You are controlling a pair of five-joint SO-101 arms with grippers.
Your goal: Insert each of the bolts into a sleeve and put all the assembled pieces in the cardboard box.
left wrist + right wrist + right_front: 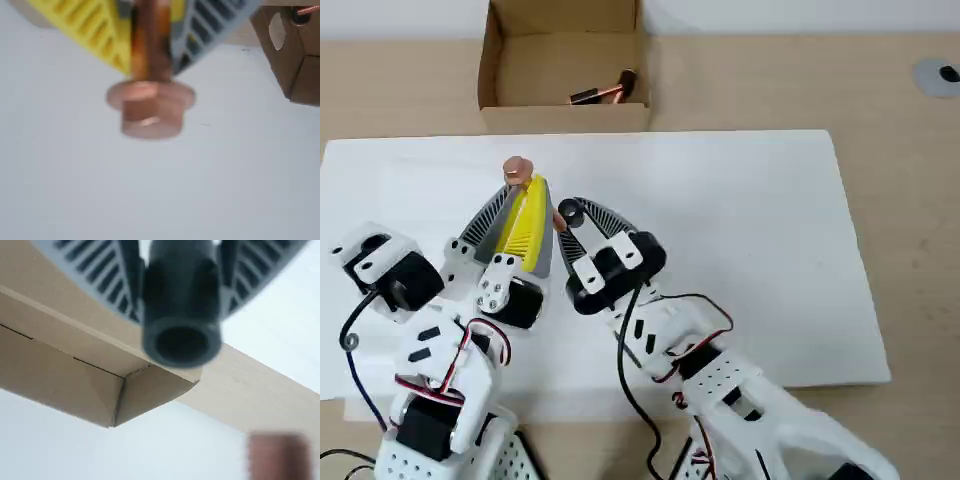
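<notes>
My left pincer (pixel 523 185) is pinching a copper bolt (pixel 150 107) by its shank, between the yellow finger (pixel 85 30) and the grey finger (pixel 210 25). The flanged head sticks out just past the fingertips. From above, that head points toward the cardboard box (pixel 563 118) and stops short of the box's near wall, with a strip of white sheet (pixel 740 250) between them.

My right pincer (pixel 182 290) is clamped on a dark sleeve (pixel 182 315), which pokes out from between the ribbed grey fingers with its open bore facing toward my wrist camera. In the high view the sleeve sits farther from the box than the bolt head does, just beside my left pincer on the side toward the box's right corner. I can't tell whether the two pincers touch there. In my right wrist view a corner of the box lies beyond the sleeve. A blurred copper shape at that picture's edge is too soft for me to name.

Inside the box, an assembled piece (pixel 605 93), dark at one end and copper at the other, lies on the floor near the wall closest to my arms. The box itself stands on the bare wooden worktop (pixel 910 200), just off the edge of the sheet.
</notes>
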